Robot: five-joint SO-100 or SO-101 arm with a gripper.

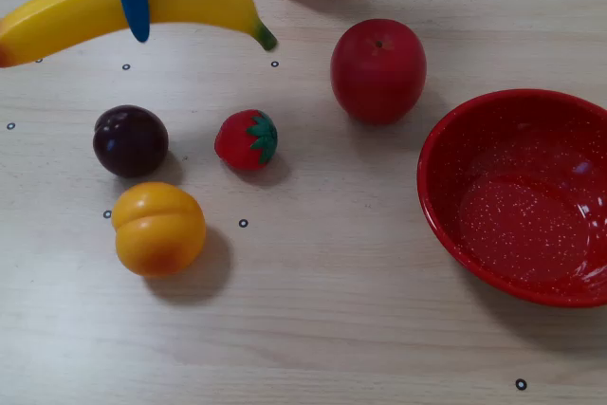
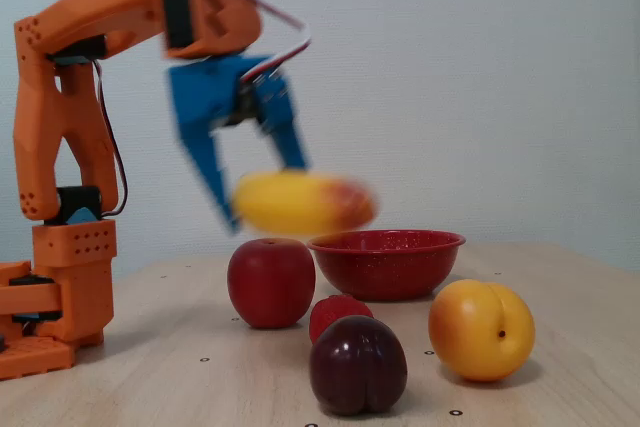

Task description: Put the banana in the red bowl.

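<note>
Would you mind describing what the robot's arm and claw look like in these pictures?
The arm is built of blocky bright orange plastic segments with black motor housings at the joints. Thin red, black and white cables loop over its top. The claw is bright blue, with two long tapered fingers.

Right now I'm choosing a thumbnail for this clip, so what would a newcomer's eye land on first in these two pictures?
First the banana, held in the air between the fingers of the blue gripper on the orange arm, above the table in the side-on fixed view. Next the red bowl, empty at the right edge of the downward-looking fixed view. Then the red apple just left of the bowl.
</note>
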